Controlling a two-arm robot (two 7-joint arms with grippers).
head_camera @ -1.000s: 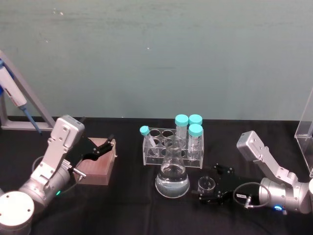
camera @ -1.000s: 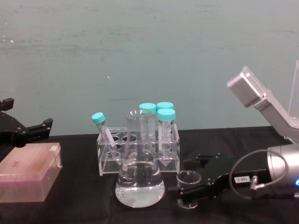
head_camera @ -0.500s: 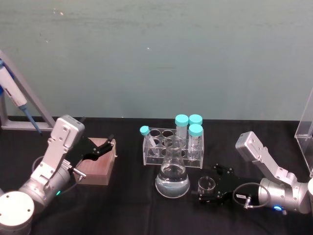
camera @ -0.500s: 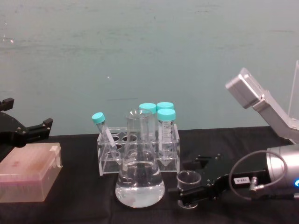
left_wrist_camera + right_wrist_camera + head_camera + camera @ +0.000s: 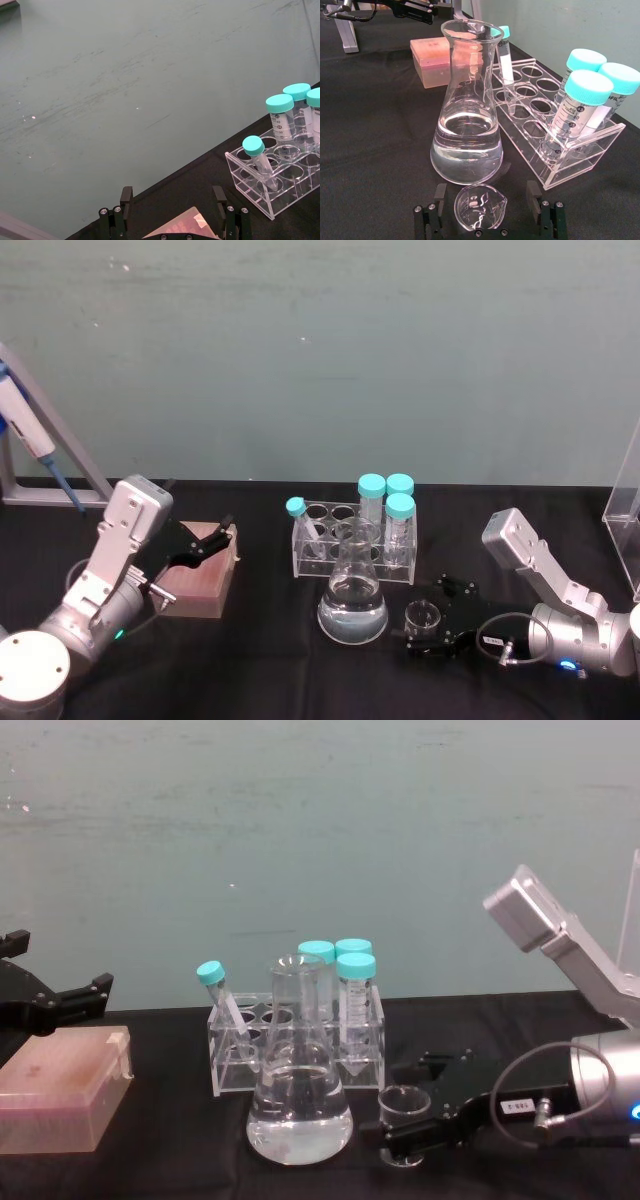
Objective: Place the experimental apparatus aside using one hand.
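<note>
Rt edge, head view: acrylic stand (image 5: 625, 510) cut off.

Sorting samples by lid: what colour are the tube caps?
Turquoise; the caps show best in the right wrist view.

Right gripper (image 5: 487, 194): the fingers (image 5: 440, 192) are standing apart, one on each side of the small glass beaker (image 5: 480, 207), with a gap showing at both. The beaker is sitting upright on the black worktop (image 5: 370, 130), between the fingers. Just beyond the fingertips, the conical flask (image 5: 466, 125) is standing upright, carrying clear liquid in its lower part. Beyond one finger, just beside the flask, a clear rack (image 5: 570, 152) is holding teal-capped tubes (image 5: 577, 107). A pink box (image 5: 434, 59) is lying well beyond the flask.
</note>
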